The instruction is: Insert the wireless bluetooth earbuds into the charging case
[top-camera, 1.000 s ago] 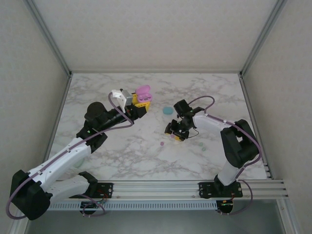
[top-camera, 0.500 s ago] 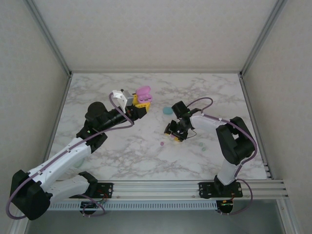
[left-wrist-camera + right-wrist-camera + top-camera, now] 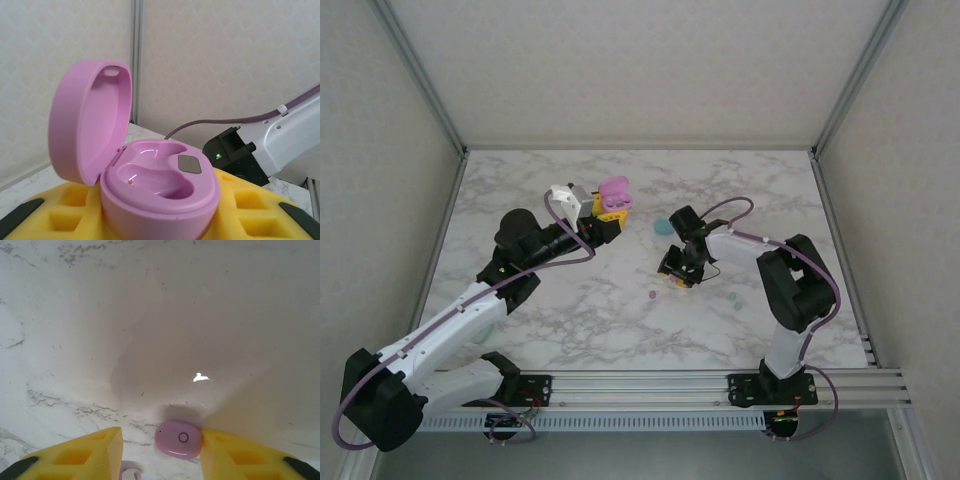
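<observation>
While the left gripper [image 3: 609,213] is clamping the open charging case [image 3: 152,187], the right gripper's [image 3: 159,441] parted fingers are flanking a pink earbud [image 3: 178,439].

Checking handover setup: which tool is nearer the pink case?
Left. The left tool grips the case; the right tool is apart, low at the table, around a pink bud.

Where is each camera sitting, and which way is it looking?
Top: high behind the arms, looking down at the marble table; both arms show, left tool and right tool.
Left wrist: on the left arm, faces the open pink case in its yellow fingers; right arm behind.
Right wrist: on the right arm, faces down at a pink earbud between its yellow fingers.
Top and left wrist both show the pink case.
</observation>
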Available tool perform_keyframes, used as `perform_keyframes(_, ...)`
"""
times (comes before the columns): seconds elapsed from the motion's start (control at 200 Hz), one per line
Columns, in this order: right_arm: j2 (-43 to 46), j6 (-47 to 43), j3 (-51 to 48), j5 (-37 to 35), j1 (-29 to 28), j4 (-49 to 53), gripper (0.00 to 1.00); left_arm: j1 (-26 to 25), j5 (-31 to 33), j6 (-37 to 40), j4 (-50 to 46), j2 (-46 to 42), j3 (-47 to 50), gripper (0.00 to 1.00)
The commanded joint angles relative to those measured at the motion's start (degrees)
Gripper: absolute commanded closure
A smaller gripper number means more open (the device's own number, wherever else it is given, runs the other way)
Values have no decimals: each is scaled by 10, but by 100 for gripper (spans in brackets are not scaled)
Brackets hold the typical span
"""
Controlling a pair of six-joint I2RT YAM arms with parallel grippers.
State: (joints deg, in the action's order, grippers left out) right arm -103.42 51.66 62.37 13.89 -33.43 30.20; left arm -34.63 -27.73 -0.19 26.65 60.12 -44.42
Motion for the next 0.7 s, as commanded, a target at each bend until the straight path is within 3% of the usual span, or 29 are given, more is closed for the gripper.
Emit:
perform_keyframes(0.0,-17,-18,25,-22,-6,4,56,4,6,6,-3,4,-6,69)
perform_keyframes(0.541,-47,-81,86,-64,-13,76,59,5,7,3,-7,8,-9,69)
perform_keyframes(0.691,-60,-141,114,-95,-21,128,61,5,5,2,-8,7,-12,69)
